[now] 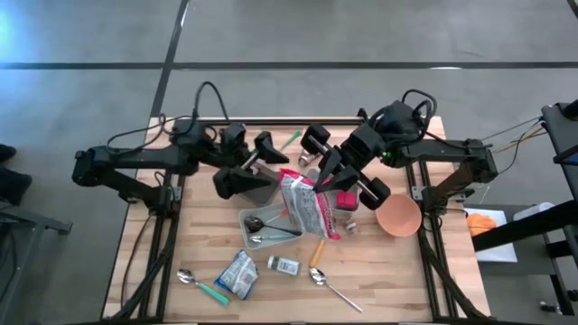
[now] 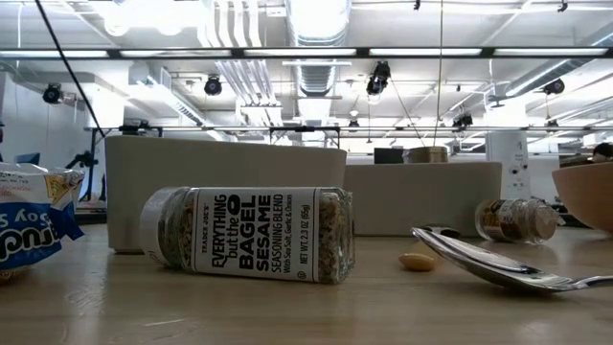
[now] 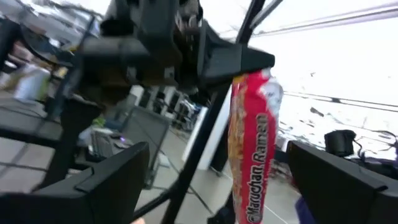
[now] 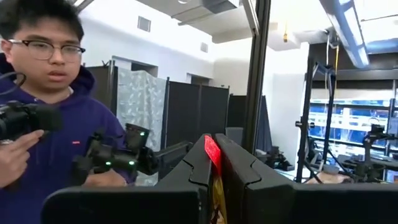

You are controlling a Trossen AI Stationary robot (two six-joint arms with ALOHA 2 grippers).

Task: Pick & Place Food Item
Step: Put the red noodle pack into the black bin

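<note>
Taking the high view as a clock face with the table's middle at the centre, the left gripper (image 1: pixel 242 173) sits at about ten o'clock, lifted above the wood with its jaws spread wide and nothing between them. In the left wrist view its two dark fingers (image 3: pixel 102 186) stand far apart, and the ramen packet (image 3: pixel 252 146) hangs in the air beyond them, its red end pinched by the other arm.

At the centre, the ramen packet (image 1: pixel 307 206) dangles over the clear container (image 1: pixel 269 226), which holds two spoons. Below it, toward six o'clock, lie a small seasoning jar (image 1: pixel 284 265) on its side, a blue-and-white snack bag (image 1: pixel 237 273), a green-handled spoon (image 1: pixel 200 283) at seven o'clock and a metal spoon (image 1: pixel 330 283) at five. An orange-handled utensil (image 1: pixel 317 252) lies just beside the container's lower right corner.

At about one o'clock the right gripper (image 1: pixel 332 171) is clamped tight on the top edge of the ramen packet; in the right wrist view the red seam (image 4: pixel 212 154) is squeezed between its closed fingers (image 4: pixel 242 174). A person in a dark hoodie (image 4: pixel 43 124) stands beyond the table, handling the hand-held arms that steer the robot.

At three o'clock an orange bowl (image 1: pixel 398 216) rests on the wooden table (image 1: pixel 388 280).
</note>
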